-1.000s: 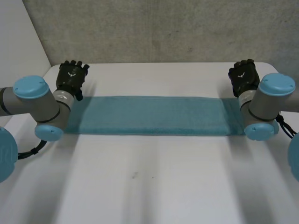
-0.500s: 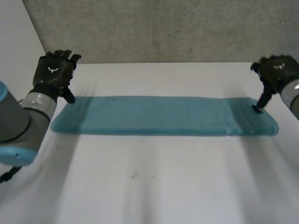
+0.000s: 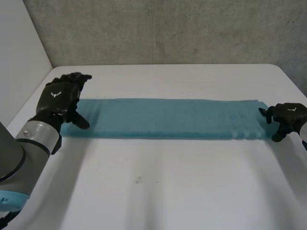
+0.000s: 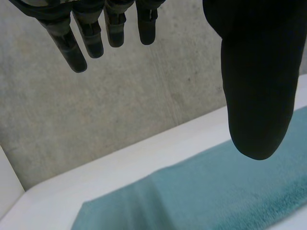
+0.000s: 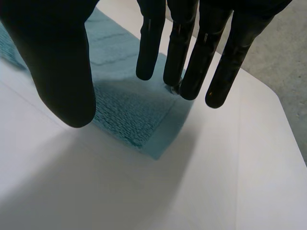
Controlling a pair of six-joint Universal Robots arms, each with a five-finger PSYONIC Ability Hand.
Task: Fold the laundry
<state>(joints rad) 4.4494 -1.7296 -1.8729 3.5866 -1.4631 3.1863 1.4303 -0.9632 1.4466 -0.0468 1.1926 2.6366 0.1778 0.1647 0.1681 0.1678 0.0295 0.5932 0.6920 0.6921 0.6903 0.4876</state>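
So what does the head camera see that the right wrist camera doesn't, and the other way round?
Head view: the whole long teal towel stretched across the white table, with the left hand at one end and the right hand at the other. Right wrist view: up close, its straight fingers spread over the towel's end corner, and its looped weave. Both: the towel, the table and the right hand.

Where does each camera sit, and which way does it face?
Head view: behind the arms, looking down on table and teal towel; left hand and right hand show.
Left wrist view: on that wrist, facing wall and towel end; own fingers, thumb.
Right wrist view: on that wrist, facing towel's corner; own fingers, thumb.
All share the towel.
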